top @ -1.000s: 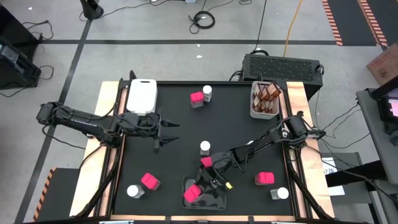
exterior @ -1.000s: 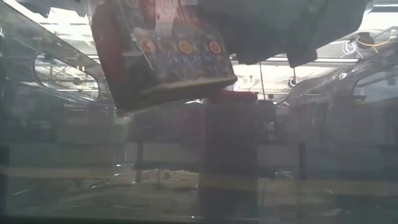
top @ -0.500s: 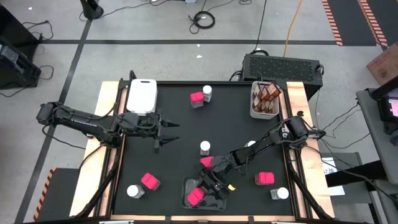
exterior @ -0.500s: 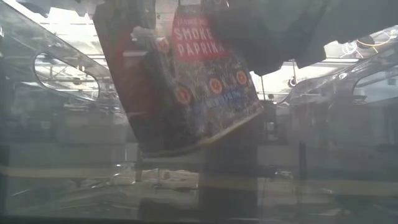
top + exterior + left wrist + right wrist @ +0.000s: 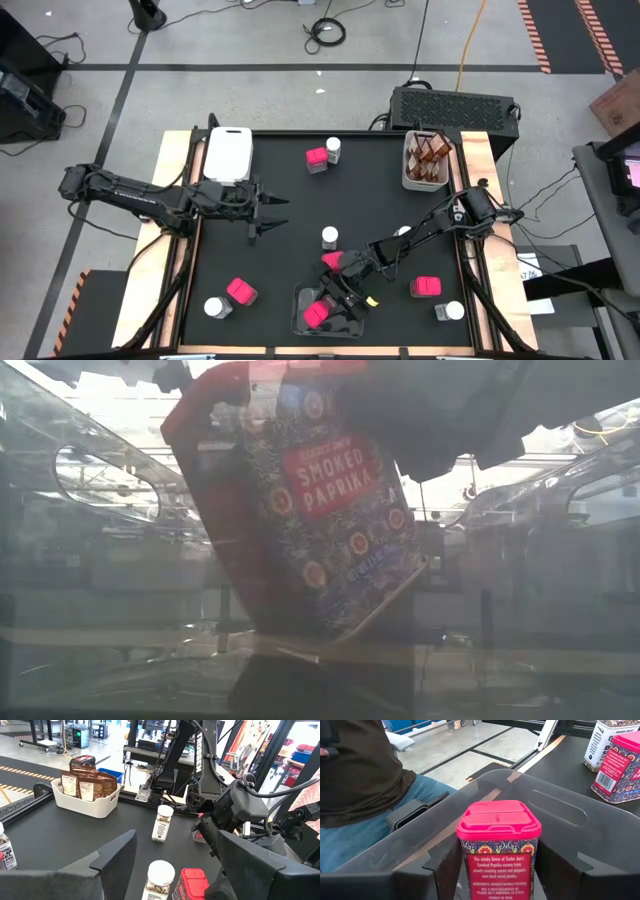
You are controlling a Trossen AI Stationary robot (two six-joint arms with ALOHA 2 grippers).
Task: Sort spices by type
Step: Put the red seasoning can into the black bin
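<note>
Flanking pink paprika box (image 5: 498,847) in clear tray (image 5: 560,812), right fingers (image 5: 442,870) wide apart; grip unclear.

From my feed the black surface (image 5: 250,260) sits on a grey concrete floor (image 5: 250,90) crossed by dark tape lines. Just beyond its far edge stands a black vented box (image 5: 455,103), with an orange cable (image 5: 468,40) running past it. At the surface's near edge, a seated person (image 5: 365,785) shows.

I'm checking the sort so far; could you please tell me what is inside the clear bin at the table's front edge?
One pink paprika box is in the clear bin, tilted between the right gripper's fingers. The arm covers part of the bin's remaining floor.
</note>
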